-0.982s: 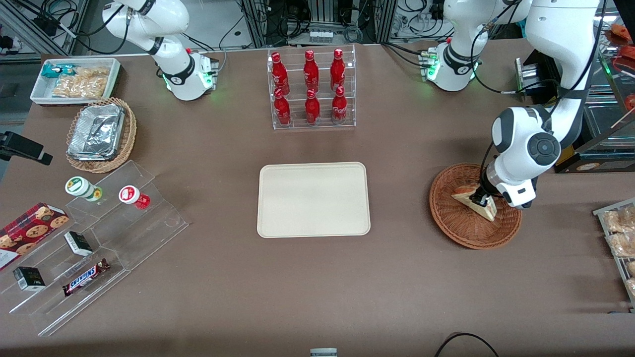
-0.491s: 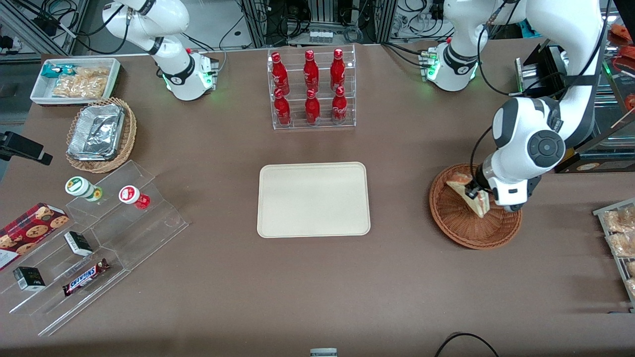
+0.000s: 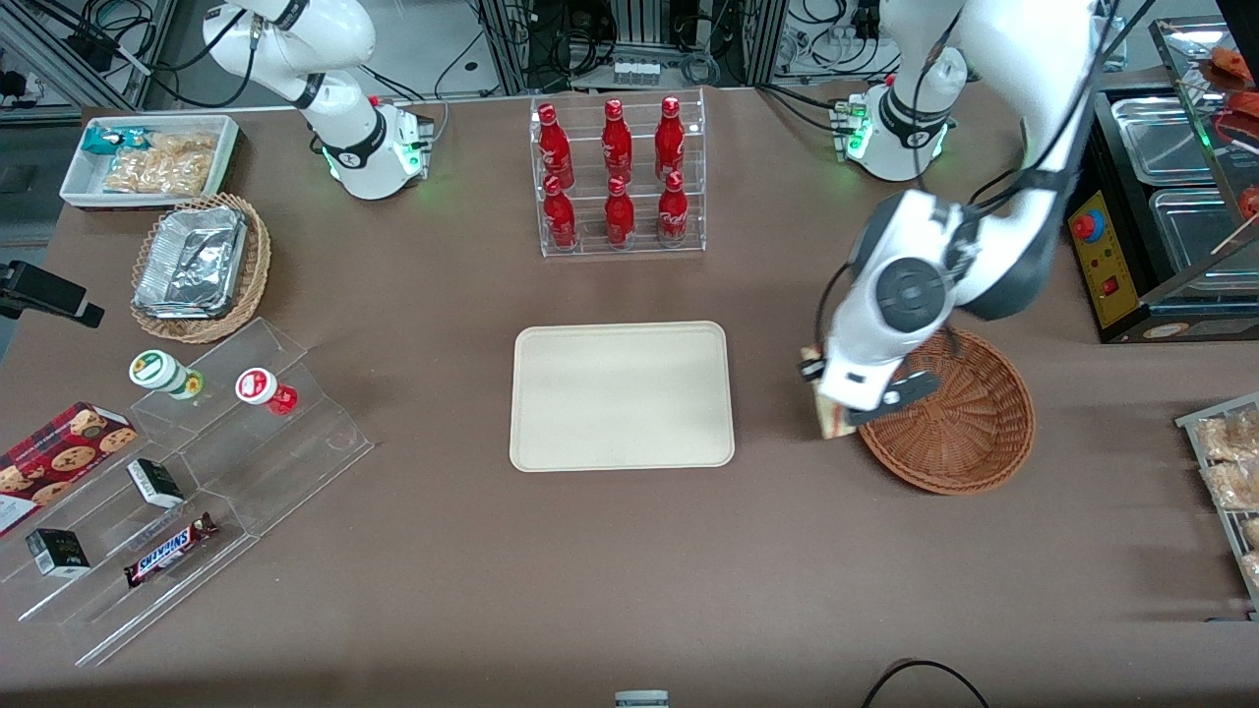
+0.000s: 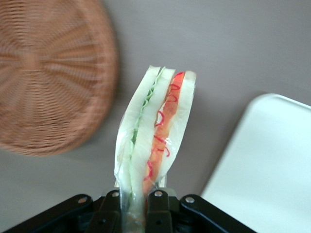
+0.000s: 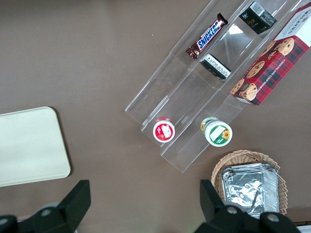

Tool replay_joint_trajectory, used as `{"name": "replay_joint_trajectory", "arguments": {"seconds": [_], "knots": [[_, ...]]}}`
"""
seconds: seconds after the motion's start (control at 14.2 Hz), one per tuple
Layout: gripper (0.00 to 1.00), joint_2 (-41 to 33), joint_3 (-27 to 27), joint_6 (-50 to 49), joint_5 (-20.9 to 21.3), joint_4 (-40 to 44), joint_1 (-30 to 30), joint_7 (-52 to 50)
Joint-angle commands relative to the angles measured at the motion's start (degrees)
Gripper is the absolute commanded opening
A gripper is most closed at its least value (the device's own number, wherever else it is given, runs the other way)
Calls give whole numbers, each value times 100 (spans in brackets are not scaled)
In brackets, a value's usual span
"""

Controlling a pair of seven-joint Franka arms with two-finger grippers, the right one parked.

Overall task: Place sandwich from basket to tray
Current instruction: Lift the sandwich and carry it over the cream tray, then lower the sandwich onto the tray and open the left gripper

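Note:
My left gripper (image 3: 834, 408) is shut on the sandwich (image 3: 826, 423), a white-bread wedge with red and green filling. It hangs in the air over the table strip between the reddish-brown wicker basket (image 3: 959, 433) and the cream tray (image 3: 620, 393). In the left wrist view the sandwich (image 4: 155, 131) stands edge-on, pinched at its base by the gripper (image 4: 134, 213). There the basket (image 4: 48, 73) shows nothing inside it, and a corner of the tray (image 4: 272, 165) lies beside the sandwich. The tray (image 5: 29, 145) is bare in the right wrist view too.
A clear rack of red bottles (image 3: 618, 177) stands farther from the camera than the tray. Toward the parked arm's end are acrylic steps with snacks (image 3: 197, 462), a tan basket of foil trays (image 3: 202, 265) and a white snack bin (image 3: 148, 157). Bagged snacks (image 3: 1225, 472) lie at the working arm's end.
The gripper has lifted the sandwich out of the basket and carried it sideways toward the tray, past the basket's rim. The basket now shows nothing in it.

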Motion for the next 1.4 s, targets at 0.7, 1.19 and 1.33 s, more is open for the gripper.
{"name": "replay_joint_trajectory", "arguments": {"seconds": [0.7, 1.19, 1.33], "knots": [[0, 2450, 43, -208, 65, 3163, -2118, -1241], [2, 3084, -54, -156, 56, 3692, -2206, -1531], [8, 3093, -89, -147, 56, 3692, -2206, -1540]]}}
